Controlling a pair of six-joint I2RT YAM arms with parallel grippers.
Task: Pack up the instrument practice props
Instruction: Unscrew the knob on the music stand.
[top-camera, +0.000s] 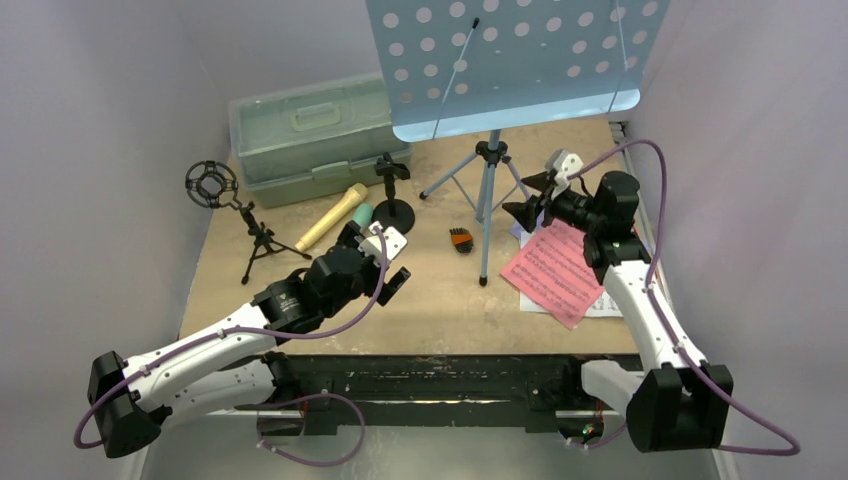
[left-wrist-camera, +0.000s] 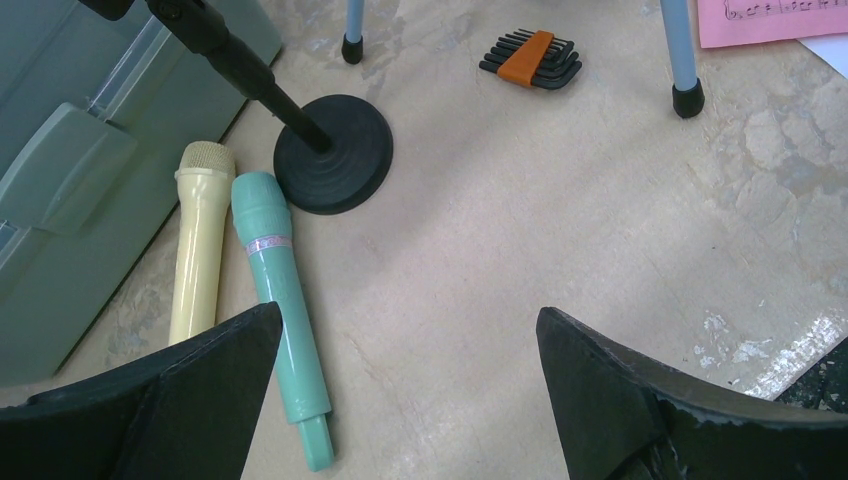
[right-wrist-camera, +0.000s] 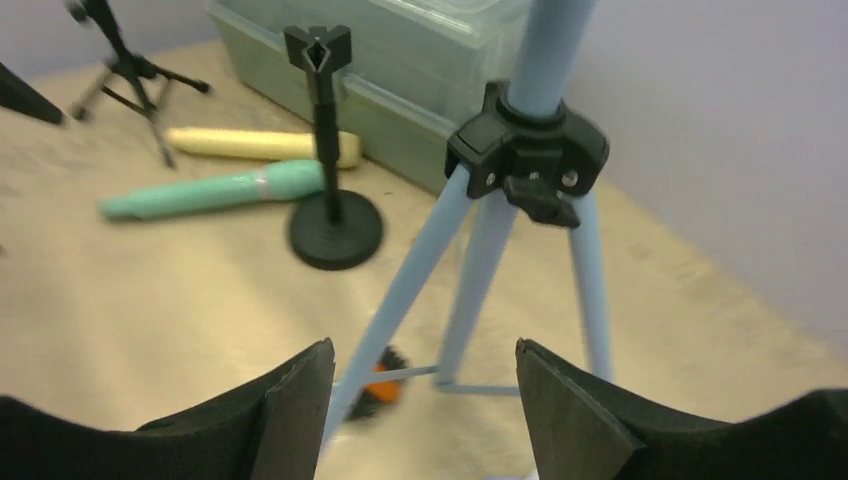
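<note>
My left gripper (left-wrist-camera: 408, 318) hangs spread wide, likely to straddle the teal microphone (left-wrist-camera: 275, 270) lying beside the tan microphone (left-wrist-camera: 197, 240) near the far left corner; my right gripper (right-wrist-camera: 422, 350), also spread, faces the music rack (right-wrist-camera: 527, 150) at the far edge

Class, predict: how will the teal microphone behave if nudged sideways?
It likely rolls: the teal microphone is a smooth cylinder lying flat. It looks like stiff, probably light plastic. The tan microphone alongside may block it on that side.
</note>
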